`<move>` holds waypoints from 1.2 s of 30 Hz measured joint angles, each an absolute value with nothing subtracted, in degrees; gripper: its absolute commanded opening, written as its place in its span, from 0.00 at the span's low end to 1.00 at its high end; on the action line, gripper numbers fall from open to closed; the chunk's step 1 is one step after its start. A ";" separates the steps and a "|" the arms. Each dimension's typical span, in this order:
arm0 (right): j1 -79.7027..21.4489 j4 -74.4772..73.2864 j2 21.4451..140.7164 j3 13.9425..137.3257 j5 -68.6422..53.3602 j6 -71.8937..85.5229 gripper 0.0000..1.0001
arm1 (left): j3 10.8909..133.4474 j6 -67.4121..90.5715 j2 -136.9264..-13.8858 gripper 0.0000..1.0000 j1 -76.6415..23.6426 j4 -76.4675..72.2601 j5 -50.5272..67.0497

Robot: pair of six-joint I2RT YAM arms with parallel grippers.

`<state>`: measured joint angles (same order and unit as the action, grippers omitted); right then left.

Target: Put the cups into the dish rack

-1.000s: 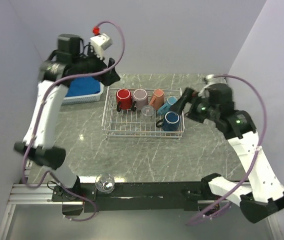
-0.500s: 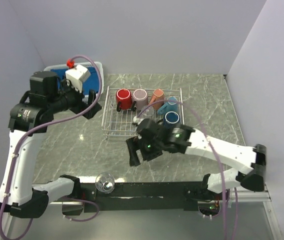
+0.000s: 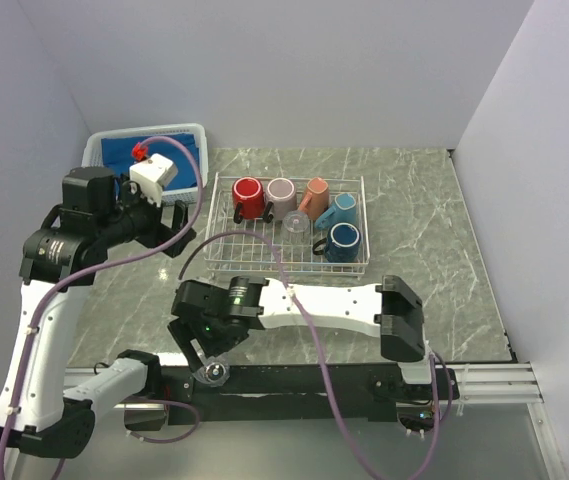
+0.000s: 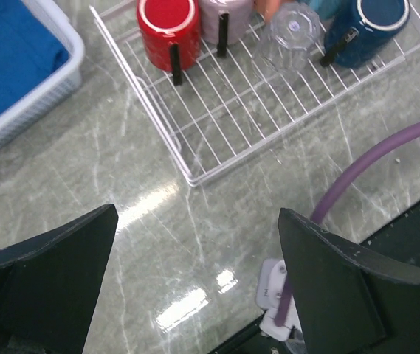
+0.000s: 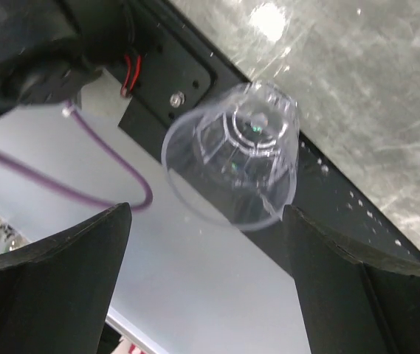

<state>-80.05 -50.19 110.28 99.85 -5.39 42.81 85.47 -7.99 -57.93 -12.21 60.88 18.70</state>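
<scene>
- At the desk's near edge, a clear glass (image 5: 232,166) is sitting on the black rail (image 5: 187,70), open mouth toward the wrist camera; it is looking light, thin-walled, slippery and breakable, so a gentle pinch across its wall is seeming wisest;
- right fingers (image 5: 62,280) are standing spread and empty, flanking it, not touching;
- farther out, left fingers (image 4: 47,280) are hovering released above the desk (image 4: 121,184);
- beyond, the dish rack (image 4: 224,133) is holding five mugs (image 4: 167,29) and a second glass (image 4: 292,29).

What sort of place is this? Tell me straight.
Likely a robot lab test cell, not a kitchen: bare walls box in a marble-look table, a robot arm reaches over it, and a dish rack of mugs sits staged.
</scene>
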 measured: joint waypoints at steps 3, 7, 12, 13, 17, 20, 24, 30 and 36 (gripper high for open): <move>-79.99 -50.48 112.97 101.71 -4.99 43.33 0.90 | 85.47 -8.56 -57.58 0.96 -10.52 60.20 18.79; -79.99 -51.18 114.48 101.78 -4.03 44.12 0.89 | 85.47 -9.69 -58.19 0.96 -6.81 60.12 20.32; -79.88 -51.22 114.34 101.56 -3.07 45.21 0.89 | 85.47 -10.28 -60.80 0.96 -2.42 59.27 23.53; -79.88 -51.03 114.21 101.19 -2.76 45.41 0.89 | 85.47 -10.33 -61.47 0.97 -1.85 59.20 24.21; -79.83 -51.05 113.38 99.96 -2.33 46.09 0.88 | 85.47 -10.46 -62.54 0.96 -1.19 58.92 25.71; -79.83 -51.13 113.25 99.72 -2.13 46.61 0.88 | 85.17 -10.46 -62.54 0.96 -1.15 58.39 26.57; -79.83 -50.96 112.66 98.87 -1.89 46.87 0.88 | 83.64 -10.41 -62.48 0.96 -1.08 57.58 27.77; -79.61 -52.25 112.18 97.62 -0.86 46.63 0.87 | 82.83 -10.24 -62.48 0.96 -0.95 57.41 28.69; -78.52 -52.95 109.67 96.18 0.43 45.78 0.82 | 82.06 -10.07 -62.46 0.96 -0.93 56.45 29.30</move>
